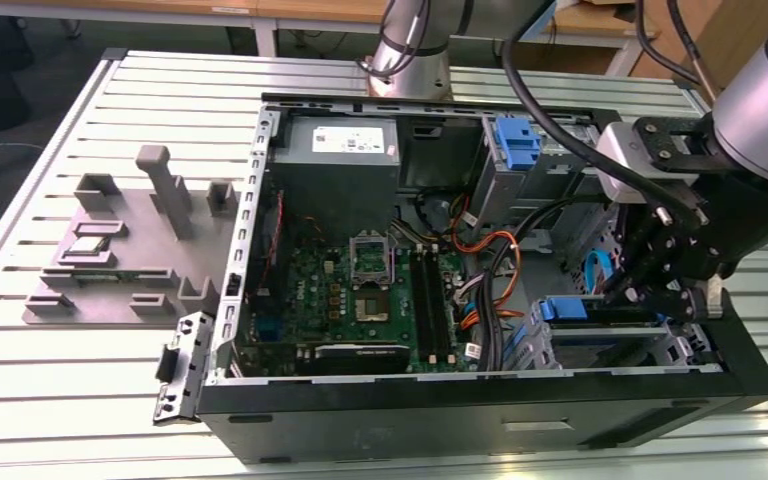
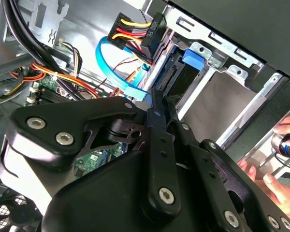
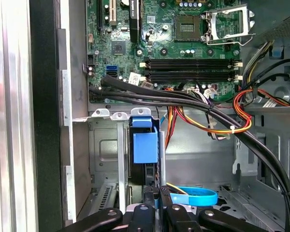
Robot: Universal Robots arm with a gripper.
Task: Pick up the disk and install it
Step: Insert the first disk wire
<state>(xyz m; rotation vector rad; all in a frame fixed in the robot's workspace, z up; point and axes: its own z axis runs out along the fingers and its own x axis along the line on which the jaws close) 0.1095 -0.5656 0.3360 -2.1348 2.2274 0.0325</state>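
Black linkage arms of the pincer (image 3: 157,194) sit right up close in both wrist views, and its two fingers (image 2: 158,113) are drawn together with hardly a gap. The tips are right at the near end of the disk (image 3: 145,145). I can't tell whether they pinch any part of it.

That disk stands on edge in the drive bay in the corner of the computer case (image 1: 491,415), its blue carrier facing the first wrist view, metal cage walls on either side. Just beside it a blue data cable (image 3: 195,195) curls over the case floor. In the second wrist view a black power plug (image 2: 152,29) with red, yellow and black wires hangs near the disk's connector edge, and a person's hand (image 2: 275,186) shows outside the case wall.

Further in, a thick bundle of black cables (image 3: 150,94) crosses above the bay. Beyond it lies the green motherboard (image 3: 135,43) with its memory slots (image 3: 191,67) and bare processor socket (image 3: 188,26).

Out wide in the exterior view, the arm reaches down at the exterior view's right. At the far end of the case sit the grey power-supply box (image 1: 353,145) and a second blue bracket (image 1: 518,140). On the slatted worktop (image 1: 117,400), a grey fixture (image 1: 117,250) stands to the exterior view's left, close beside the case.
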